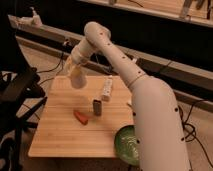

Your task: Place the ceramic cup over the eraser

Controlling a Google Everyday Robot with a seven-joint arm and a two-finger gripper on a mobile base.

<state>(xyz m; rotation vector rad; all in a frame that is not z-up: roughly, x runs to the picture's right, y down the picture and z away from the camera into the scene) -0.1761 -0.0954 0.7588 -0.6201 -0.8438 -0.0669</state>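
Note:
The ceramic cup [77, 79] is cream-white and hangs in the air above the far left part of the wooden table [60, 135]. My gripper [74, 69] is shut on the cup's upper part and holds it clear of the table. The eraser [97, 106] is a small dark grey block standing near the middle of the table. It lies to the right of the cup and nearer the front. The cup and eraser are apart.
A flat white block [106, 88] lies just behind the eraser. An orange carrot-like piece [81, 117] lies to its front left. A green bowl [127, 145] sits at the front right edge, beside my arm. A black chair [17, 95] stands left of the table.

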